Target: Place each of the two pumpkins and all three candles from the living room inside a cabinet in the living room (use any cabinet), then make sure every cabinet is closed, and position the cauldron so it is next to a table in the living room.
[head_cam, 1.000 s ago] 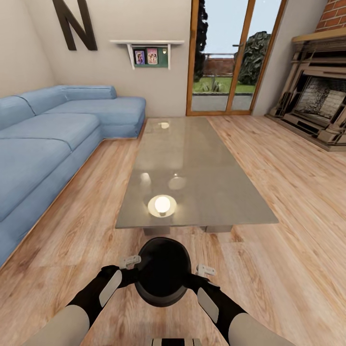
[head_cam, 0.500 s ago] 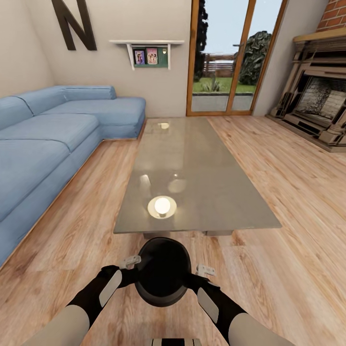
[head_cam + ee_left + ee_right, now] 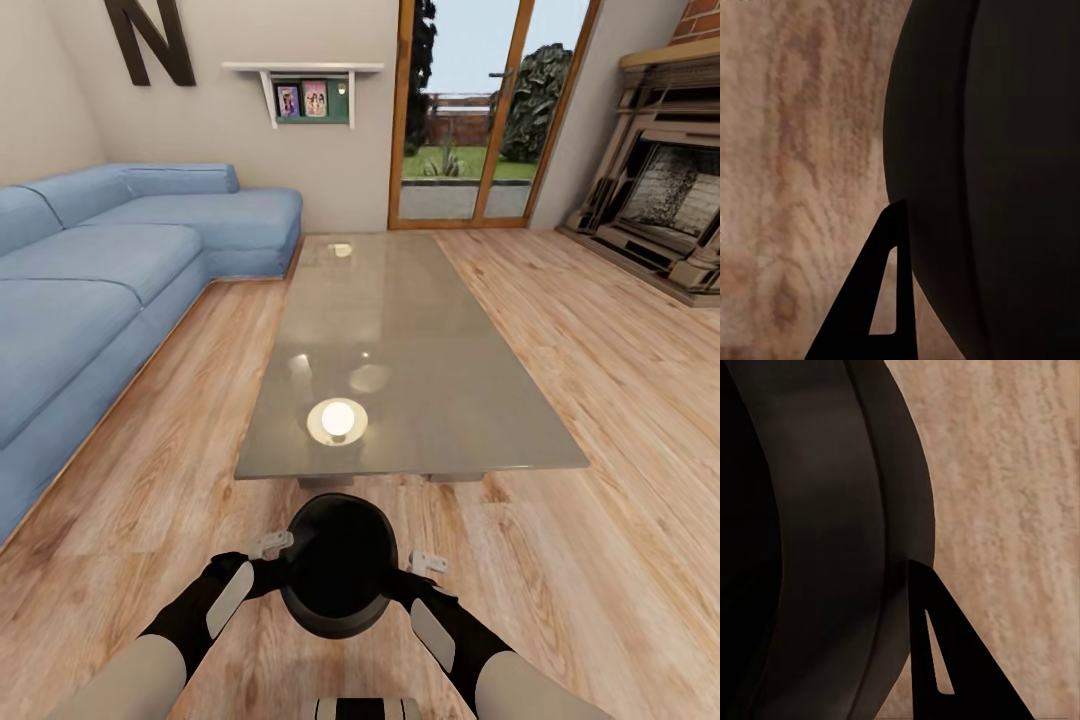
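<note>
The black, wide-mouthed cauldron (image 3: pixel 338 565) hangs above the wooden floor, held between both arms just short of the near end of the table (image 3: pixel 470 410), a low grey glass-topped piece. My left gripper (image 3: pixel 283 572) clamps its left wall and my right gripper (image 3: pixel 396 580) its right wall. The left wrist view has the cauldron's dark bulging side (image 3: pixel 997 172) with one black finger (image 3: pixel 881 300) against it. From the right wrist, the cauldron's rim (image 3: pixel 810 555) runs past a finger (image 3: pixel 945 660) outside it. The inner fingers are hidden.
A blue corner sofa (image 3: pixel 90 290) runs along the left, with a strip of wooden floor between it and the table. A stone fireplace (image 3: pixel 670 210) stands at the right. Glass doors (image 3: pixel 465 110) and a wall shelf (image 3: pixel 305 85) are at the back.
The whole view has shifted a little, with the table's near edge now slightly closer and wider; the camera moved. The cauldron stays held the same way between both grippers.
</note>
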